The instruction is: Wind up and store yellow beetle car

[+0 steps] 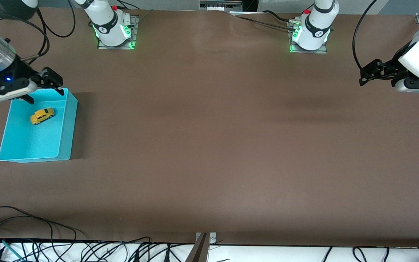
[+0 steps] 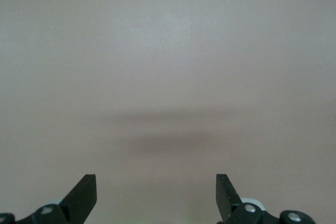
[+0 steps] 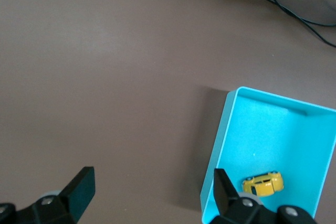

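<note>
A tiny yellow-orange toy beetle car (image 1: 42,116) with a rounded body, dark windows and small wheels sits inside an open turquoise plastic bin (image 1: 67,127), a shallow rectangular tub on the brown worktop (image 1: 209,145) toward the right arm's end of the table. The car rests on the bin's floor, in the half farther from the front camera, apart from all four walls.

By its look the car is light, hard and stiff, with a smooth, curved shell that could slip out of a loose pinch. The safest hold is probably across its two flat sides, low on the body just above the wheels, since the domed roof gives little to press against. It looks sturdy enough, though the small wheels and any wind-up works inside could suffer from a hard squeeze.

The right gripper (image 1: 46,87) hangs over the bin's edge nearest the robot bases, its two black fingers spread wide and holding nothing. In the right wrist view the car (image 3: 263,183) shows just beside one fingertip, down inside the bin (image 3: 220,145), so the gripper is above and slightly off to one side of it, not touching.

The left gripper (image 1: 367,74) waits over bare worktop at the left arm's end of the table, well apart from the bin, also wide open and empty.
</note>
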Motion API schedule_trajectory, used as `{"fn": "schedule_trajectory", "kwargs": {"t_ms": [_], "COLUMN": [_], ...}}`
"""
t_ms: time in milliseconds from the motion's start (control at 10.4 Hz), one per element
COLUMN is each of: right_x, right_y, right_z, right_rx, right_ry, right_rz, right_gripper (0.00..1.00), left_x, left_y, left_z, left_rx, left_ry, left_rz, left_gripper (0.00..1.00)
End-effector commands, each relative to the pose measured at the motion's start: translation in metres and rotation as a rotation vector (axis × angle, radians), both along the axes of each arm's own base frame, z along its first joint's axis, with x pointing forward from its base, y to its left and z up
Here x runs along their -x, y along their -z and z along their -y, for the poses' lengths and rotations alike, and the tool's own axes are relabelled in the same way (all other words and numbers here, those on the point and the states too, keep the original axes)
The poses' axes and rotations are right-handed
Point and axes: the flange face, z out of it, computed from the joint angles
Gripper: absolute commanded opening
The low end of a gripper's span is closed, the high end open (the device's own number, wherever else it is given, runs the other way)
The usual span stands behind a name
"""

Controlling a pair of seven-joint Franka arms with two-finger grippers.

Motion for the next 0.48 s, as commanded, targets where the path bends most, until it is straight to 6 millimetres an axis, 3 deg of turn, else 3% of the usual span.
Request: {"fn": "schedule_trajectory", "kwargs": {"t_ms": [0, 386], "right_x": [0.006, -0.009], "right_y": [-0.052, -0.066], "right_z": [-0.015, -0.015], "right_rx": [0.035, 0.033], "right_ry": [0.120, 0.140], "right_rz": [-0.032, -0.014], "right_gripper": [1.00, 1.00], "left_x": [0.000, 0.000], "left_y": [-0.006, -0.006], "left_z": [0.000, -0.001], "left_rx": [0.017, 0.017], "left_ry": [-0.002, -0.002], "left_rz": [-0.005, -0.005], "left_gripper": [1.00, 1.00]}}
